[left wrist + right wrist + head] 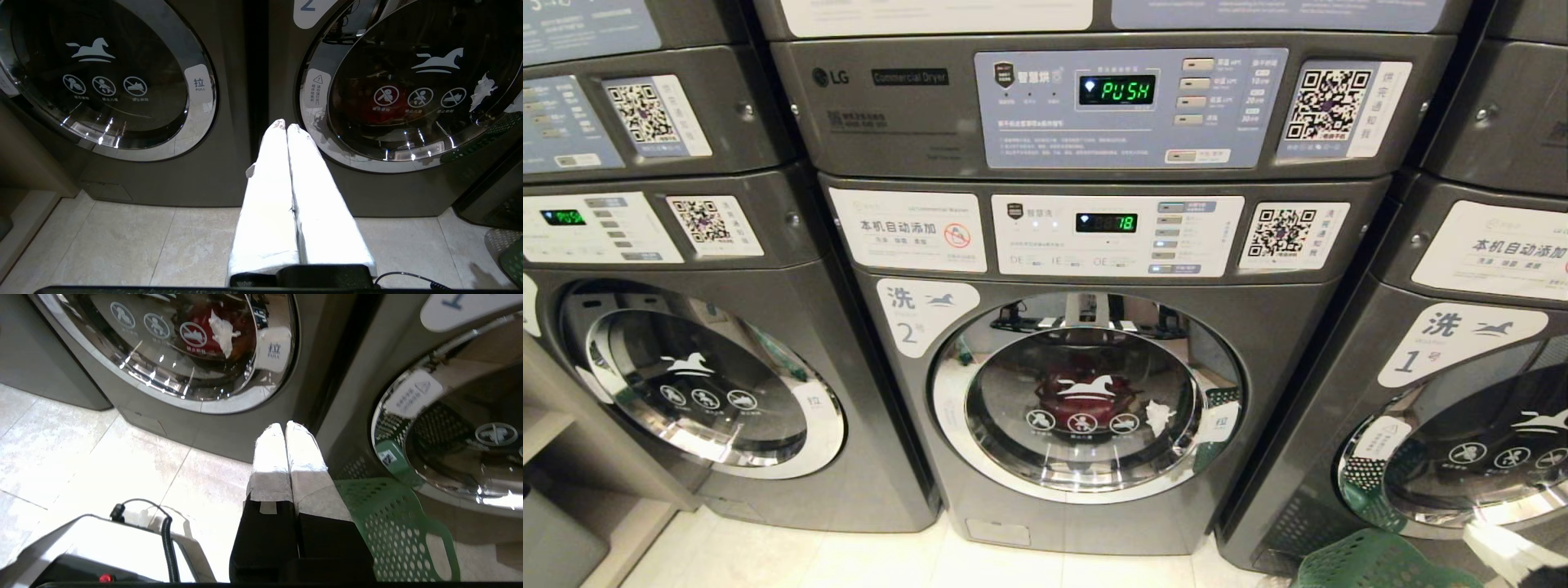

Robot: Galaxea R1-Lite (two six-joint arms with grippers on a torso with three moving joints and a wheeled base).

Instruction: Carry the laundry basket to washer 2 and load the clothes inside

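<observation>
Straight ahead, washer 2 (1086,384) is facing us with its door closed; we are keeping our left gripper (286,126) pressed shut and empty. Our right gripper (284,426), likewise closed on nothing, is drawing away from the shut door. Near right, the laundry basket (1372,563) is sitting cropped, its clothes already in washer 2.

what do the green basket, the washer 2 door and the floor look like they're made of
The dark green perforated laundry basket looks like moulded plastic with a matt finish: regular round holes and a slot handle. The round door of dark grey washer 2 seems to be tinted glass in a polished chrome-look ring, which gives sharp mirror reflections; whether that ring is metal or plated plastic is unclear. The pale floor looks like glossy stone-pattern tile with grout lines.
</observation>
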